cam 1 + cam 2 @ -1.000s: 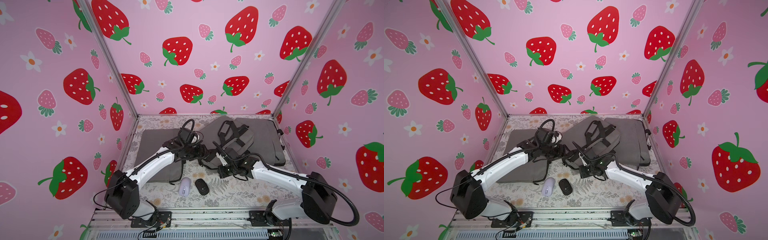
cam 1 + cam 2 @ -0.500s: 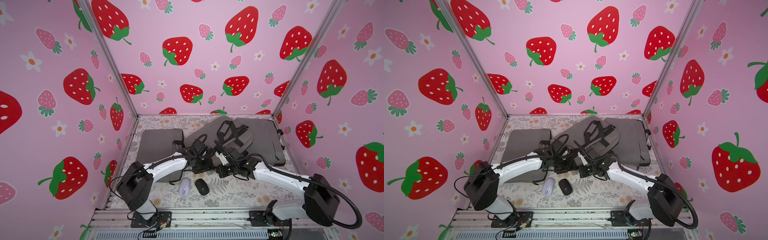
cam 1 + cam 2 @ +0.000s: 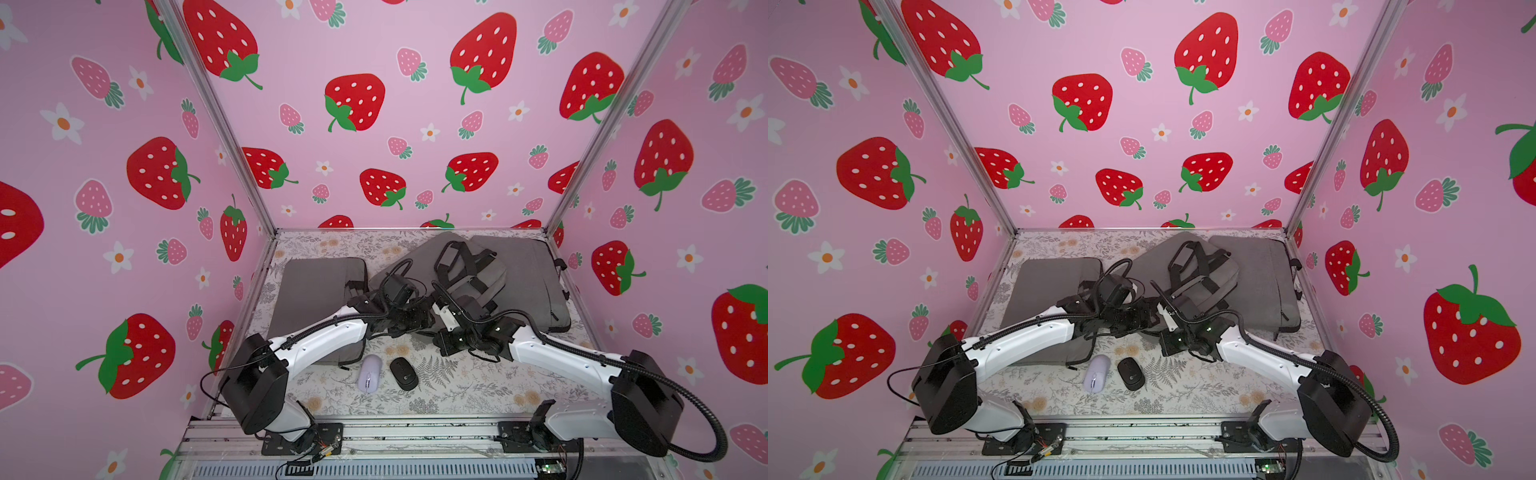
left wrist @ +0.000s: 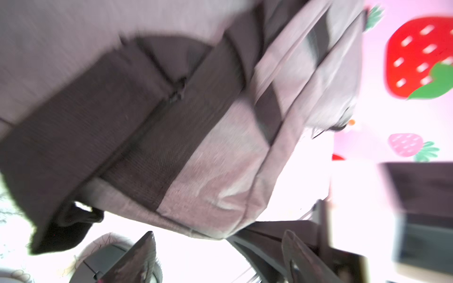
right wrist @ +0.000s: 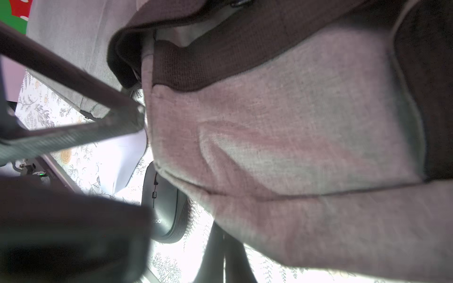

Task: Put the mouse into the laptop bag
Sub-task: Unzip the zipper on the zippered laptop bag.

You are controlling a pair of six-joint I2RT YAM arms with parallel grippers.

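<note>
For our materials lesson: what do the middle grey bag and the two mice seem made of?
Grey bag: woven fabric, matte; weave and creases show. Black mouse: probably plastic, smooth matte moulded shell. Lilac mouse: likely plastic, faint sheen.

Three grey fabric laptop bags are lying around the fingers (image 4: pixel 141 254) of the left gripper (image 4: pixel 218 232): a flat plain bag (image 3: pixel 316 286) off to their left, a black-strapped bag (image 3: pixel 469 266) just ahead and a third bag (image 3: pixel 528 274) farther right. Two oval computer mice are sitting just behind those fingers, a lilac mouse (image 3: pixel 369 373) and a black mouse (image 3: pixel 403 373). Two white-and-black robot arms are reaching in, the left arm (image 3: pixel 320 345) and the right arm (image 3: pixel 561 361).
</note>
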